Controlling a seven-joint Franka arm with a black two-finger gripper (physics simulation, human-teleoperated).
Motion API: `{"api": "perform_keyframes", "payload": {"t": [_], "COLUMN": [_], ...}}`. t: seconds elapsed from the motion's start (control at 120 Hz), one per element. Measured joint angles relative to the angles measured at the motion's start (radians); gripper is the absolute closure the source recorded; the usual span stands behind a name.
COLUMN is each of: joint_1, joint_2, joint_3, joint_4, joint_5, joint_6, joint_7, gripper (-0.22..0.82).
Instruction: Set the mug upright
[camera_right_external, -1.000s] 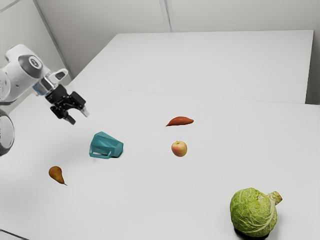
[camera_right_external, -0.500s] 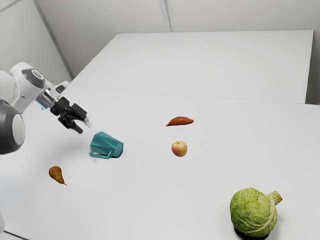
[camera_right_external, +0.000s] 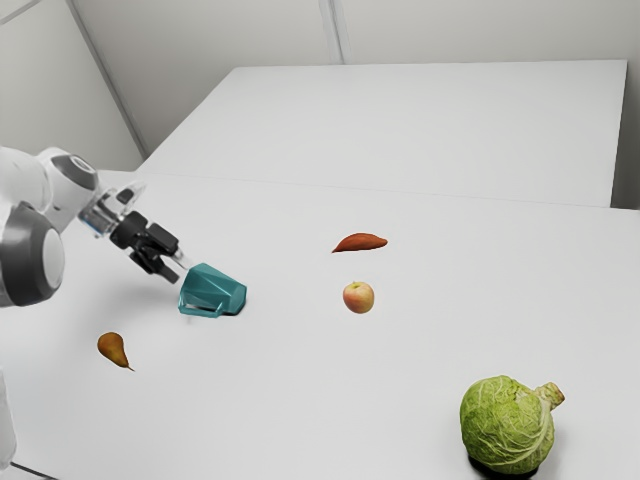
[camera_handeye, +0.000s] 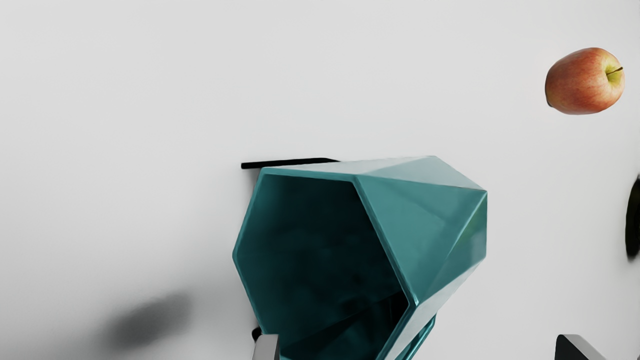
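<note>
Teal faceted mug (camera_right_external: 213, 290) on its side, left of the frame's centre, on a white table (camera_right_external: 430, 150); not upright. By the wrist view, open mouth (camera_handeye: 320, 255) toward the pincer (camera_right_external: 177, 268), base end toward the apple (camera_right_external: 359, 297). Handle (camera_right_external: 200, 312) along the side nearest the frame's bottom edge.

Step in hand, by judgement: closing in for a grasp. Best done slowly, with fingers spread until well around the mug or one wall of it, and without nudging the rim, for fear of rolling or sliding it away. Handle best left free of the grip. Then close firmly on the smooth, slanted faces, lift slightly, turn mouth up and base down, and let go only with the base flat on the table.

Pincer at the left of the frame, just beside the mug's mouth end, fingers apart, nothing clamped between. In the wrist view, one fingertip (camera_handeye: 266, 347) overlapping the mouth's edge, the other (camera_handeye: 575, 348) well out past the handle side; contact with the mug impossible to tell.

Elsewhere: brown pear (camera_right_external: 113, 349) at lower left, sweet potato (camera_right_external: 360, 242) just above centre, green cabbage (camera_right_external: 507, 425) at lower right.
</note>
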Motion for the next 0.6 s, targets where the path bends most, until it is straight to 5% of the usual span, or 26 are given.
{"api": "perform_keyframes", "payload": {"t": [0.6], "joint_1": [-0.01], "joint_2": [0.056], "joint_3": [-0.001], "joint_4": [-0.022], "joint_5": [-0.125], "joint_6": [-0.03], "joint_7": [0.071], "gripper": [0.0]}}
